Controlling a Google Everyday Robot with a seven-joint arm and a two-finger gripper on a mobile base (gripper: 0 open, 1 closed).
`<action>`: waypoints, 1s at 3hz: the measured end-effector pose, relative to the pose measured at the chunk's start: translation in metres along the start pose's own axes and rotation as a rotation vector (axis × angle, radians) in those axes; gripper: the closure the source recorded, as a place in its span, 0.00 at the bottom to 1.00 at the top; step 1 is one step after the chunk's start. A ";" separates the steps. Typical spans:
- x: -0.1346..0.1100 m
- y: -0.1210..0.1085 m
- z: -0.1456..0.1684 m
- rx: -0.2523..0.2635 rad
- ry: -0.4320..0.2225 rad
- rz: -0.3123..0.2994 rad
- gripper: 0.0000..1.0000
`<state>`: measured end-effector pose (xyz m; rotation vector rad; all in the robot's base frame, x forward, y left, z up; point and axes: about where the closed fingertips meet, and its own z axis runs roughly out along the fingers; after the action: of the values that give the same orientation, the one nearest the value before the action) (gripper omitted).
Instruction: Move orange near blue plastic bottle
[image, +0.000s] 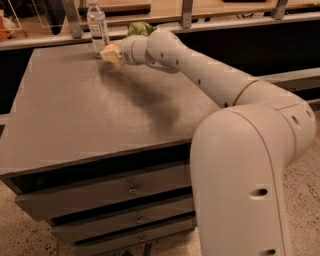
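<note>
The blue plastic bottle (97, 26) stands upright at the far left corner of the grey cabinet top (90, 105). It is clear, with a white-and-blue label and a pale cap. My gripper (111, 52) reaches across the top from the right. Its pale yellow tip sits just right of the bottle's base and slightly in front of it, very close to it. The orange shows partly; it is held at the gripper's tip.
A green wrinkly snack bag (140, 28) lies at the far edge behind my wrist. A wooden rail with metal posts (186, 12) runs behind the cabinet. Drawers (130, 190) face the front. My arm's large base (245, 175) fills the right side.
</note>
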<state>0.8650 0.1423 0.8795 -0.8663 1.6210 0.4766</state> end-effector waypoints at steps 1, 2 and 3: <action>0.001 -0.003 0.009 -0.017 0.006 -0.001 1.00; 0.009 -0.004 0.013 -0.035 0.023 0.003 1.00; 0.013 -0.005 0.014 -0.018 0.040 -0.013 1.00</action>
<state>0.8776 0.1452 0.8646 -0.9043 1.6494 0.4678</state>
